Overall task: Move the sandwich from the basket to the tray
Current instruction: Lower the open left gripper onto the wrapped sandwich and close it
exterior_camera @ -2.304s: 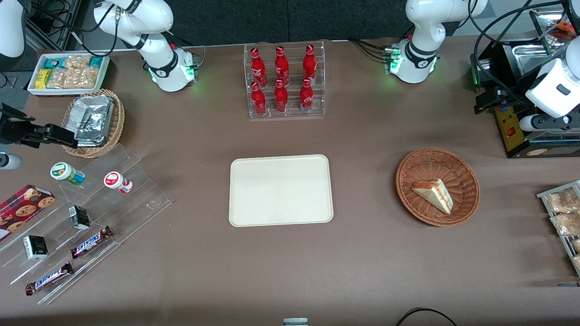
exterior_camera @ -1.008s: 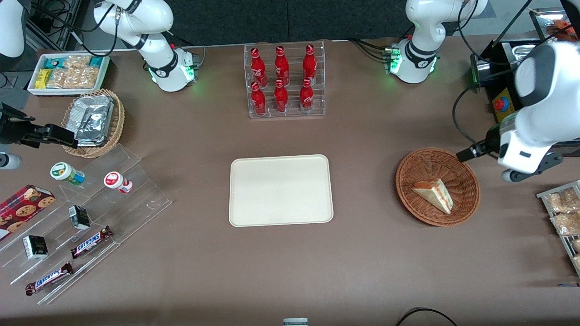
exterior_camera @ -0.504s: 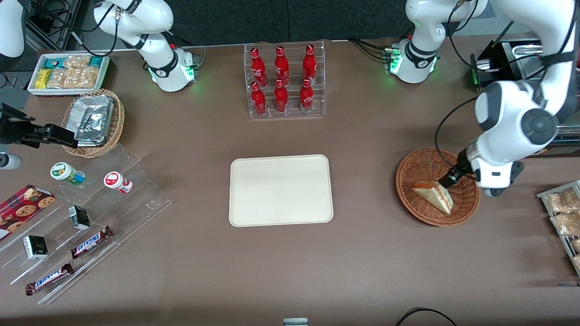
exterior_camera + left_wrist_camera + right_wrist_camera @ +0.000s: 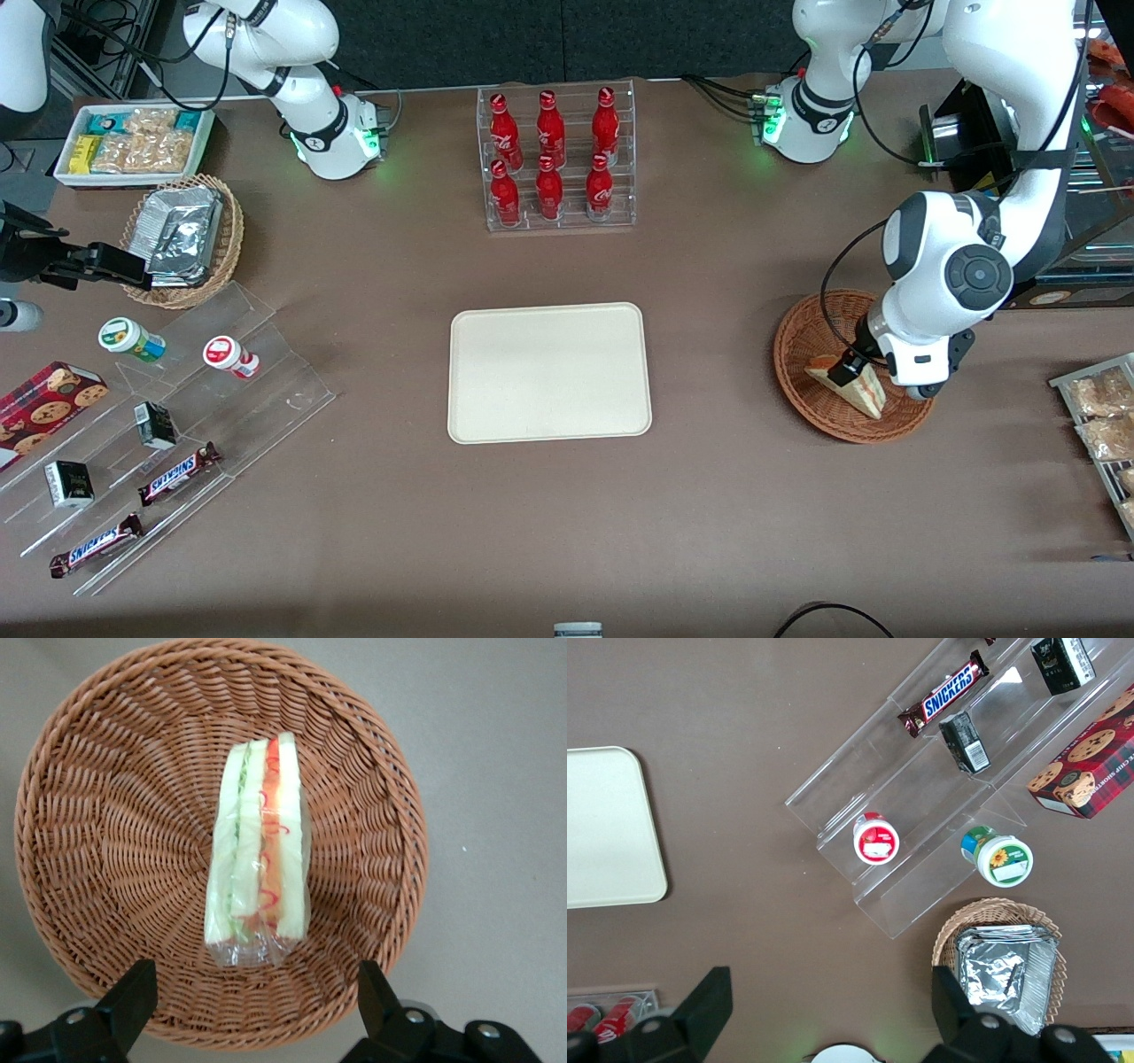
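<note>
Sandwich (image 4: pixel 852 385) lies in basket (image 4: pixel 802 341), toward working arm's end of table (image 4: pixel 709 496); hand (image 4: pixel 252 1010) above basket, fingers wide apart; tray (image 4: pixel 549 372) well apart, mid-table.

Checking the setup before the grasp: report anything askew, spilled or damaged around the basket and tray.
Nothing stands out. The sandwich lies wrapped and intact in the basket, standing on edge with its layers showing. The tray sits flat and bare. The gripper hangs open over the sandwich, touching nothing.
</note>
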You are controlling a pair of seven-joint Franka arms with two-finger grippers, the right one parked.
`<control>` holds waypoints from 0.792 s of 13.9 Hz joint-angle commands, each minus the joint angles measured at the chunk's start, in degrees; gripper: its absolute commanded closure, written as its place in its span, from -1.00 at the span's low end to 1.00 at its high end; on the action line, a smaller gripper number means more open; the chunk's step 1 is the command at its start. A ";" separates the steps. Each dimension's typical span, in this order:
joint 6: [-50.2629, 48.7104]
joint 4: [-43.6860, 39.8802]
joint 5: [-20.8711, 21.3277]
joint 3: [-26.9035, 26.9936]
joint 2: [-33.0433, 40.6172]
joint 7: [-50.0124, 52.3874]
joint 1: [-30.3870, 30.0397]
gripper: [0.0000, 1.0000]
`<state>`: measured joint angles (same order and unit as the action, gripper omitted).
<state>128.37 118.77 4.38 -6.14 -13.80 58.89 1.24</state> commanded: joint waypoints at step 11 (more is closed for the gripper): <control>6.01 0.41 2.48 1.40 -3.77 4.48 -0.19 -1.00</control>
<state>132.99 119.11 5.60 -4.82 -17.04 61.92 0.96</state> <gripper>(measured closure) 0.000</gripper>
